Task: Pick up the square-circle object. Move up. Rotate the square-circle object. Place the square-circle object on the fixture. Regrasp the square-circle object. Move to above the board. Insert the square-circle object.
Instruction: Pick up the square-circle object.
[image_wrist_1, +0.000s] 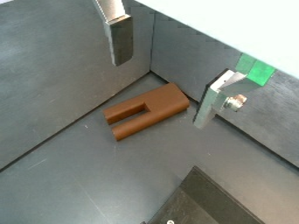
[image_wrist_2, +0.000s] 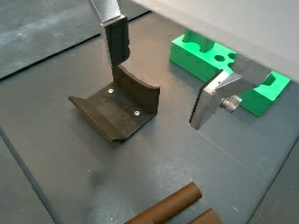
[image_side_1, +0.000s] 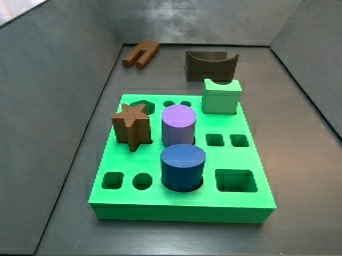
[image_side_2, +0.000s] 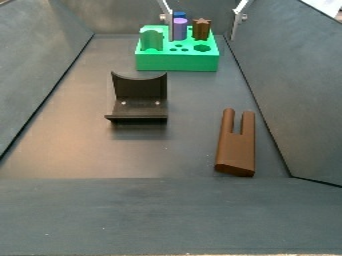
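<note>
Grey floor: fixture (image_wrist_2: 117, 108), board (image_side_1: 181, 150) beneath open, empty pincer (image_wrist_2: 159, 72).

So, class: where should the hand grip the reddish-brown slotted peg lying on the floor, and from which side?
From above, across the solid unslotted end of the square-circle object. It lies flat with nothing touching its long sides, so the fingers fit either side. The open hand hovers above the floor.
</note>
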